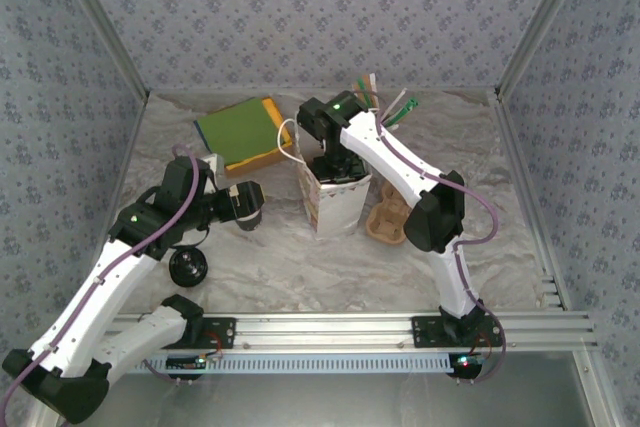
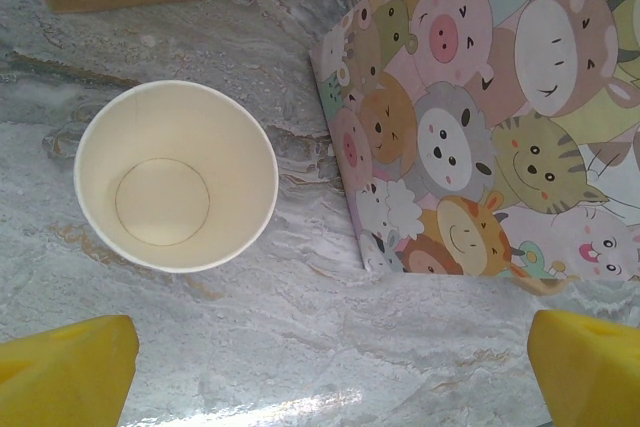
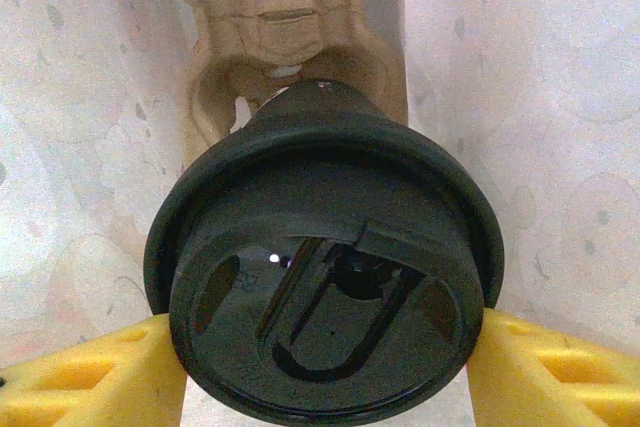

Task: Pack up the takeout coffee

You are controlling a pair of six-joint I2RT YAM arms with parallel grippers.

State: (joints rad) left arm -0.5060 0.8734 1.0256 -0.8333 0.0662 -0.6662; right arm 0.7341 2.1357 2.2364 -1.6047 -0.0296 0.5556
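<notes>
The right gripper point(image 3: 320, 387) is clamped on the takeout coffee point(image 3: 325, 277), a small dark paper cup with a round black plastic lid. Its yellow fingers point(image 3: 90, 377) press on opposite sides of the lid, which hides most of the cup's body. Pale walls stand on either side. From above, that arm reaches down into an upright paper bag printed with cartoon animals point(image 1: 335, 205), and the bag's walls hide the cup there. A tan moulded-pulp shape point(image 3: 280, 17) lies beneath the cup, cut off at the frame's edge; whether they touch cannot be told. The left gripper point(image 2: 325, 372) hangs with its jaws wide apart, its yellow tips cropped at the lower corners, over a lidless cream-lined paper cup point(image 2: 175, 175) just beside the bag. A loose round black lid point(image 1: 188, 267) lies on the marbled table point(image 1: 300, 267).
</notes>
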